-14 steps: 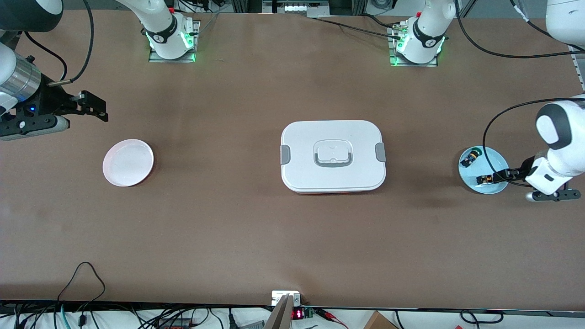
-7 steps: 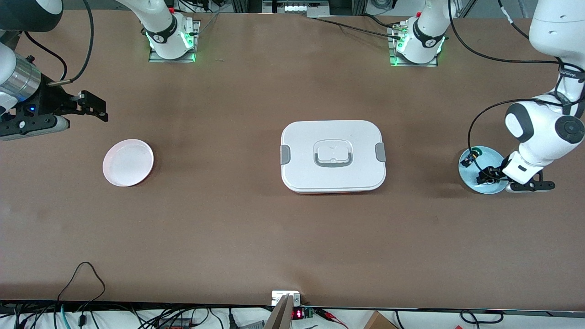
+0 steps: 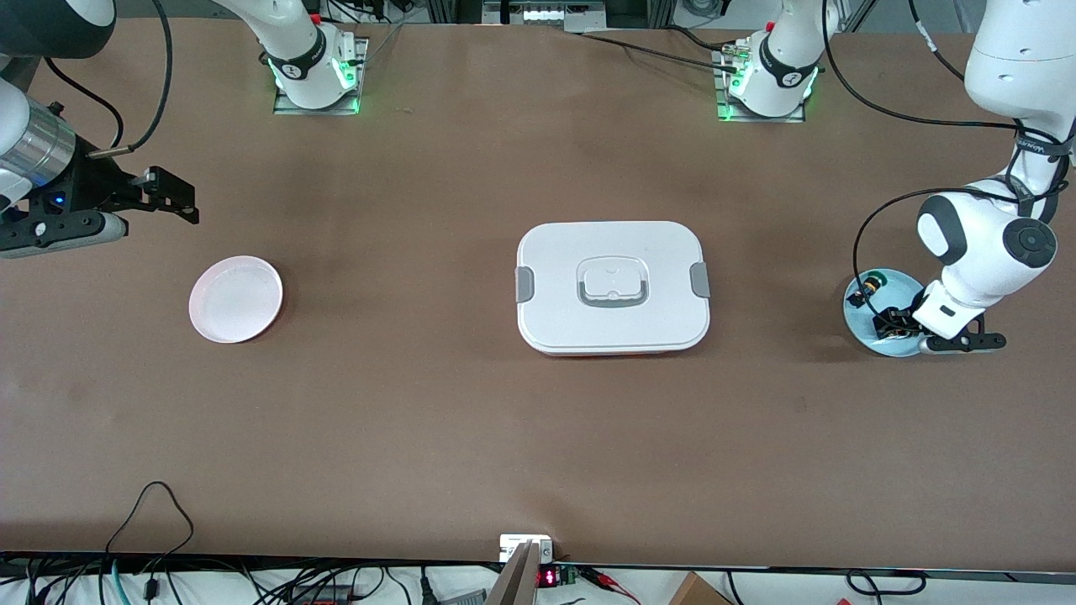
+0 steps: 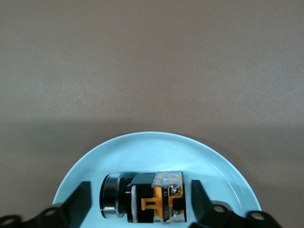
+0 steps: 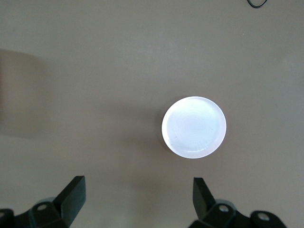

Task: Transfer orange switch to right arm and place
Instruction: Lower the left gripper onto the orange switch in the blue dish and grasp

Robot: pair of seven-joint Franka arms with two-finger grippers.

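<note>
Left gripper [image 4: 140, 202] agape astride orange switch [image 4: 147, 199]

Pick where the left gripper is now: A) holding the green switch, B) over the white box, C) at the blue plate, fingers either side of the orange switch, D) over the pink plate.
C: the left gripper is open at the blue plate, one finger on each side of the orange switch.

Both arms out at the table's ends.
Left gripper [image 4: 140, 202] is low, wrist bent down, fingers spread wide apart; right gripper [image 3: 172, 202] waits aloft, its fingers [image 5: 73, 192] likewise parted.
</note>
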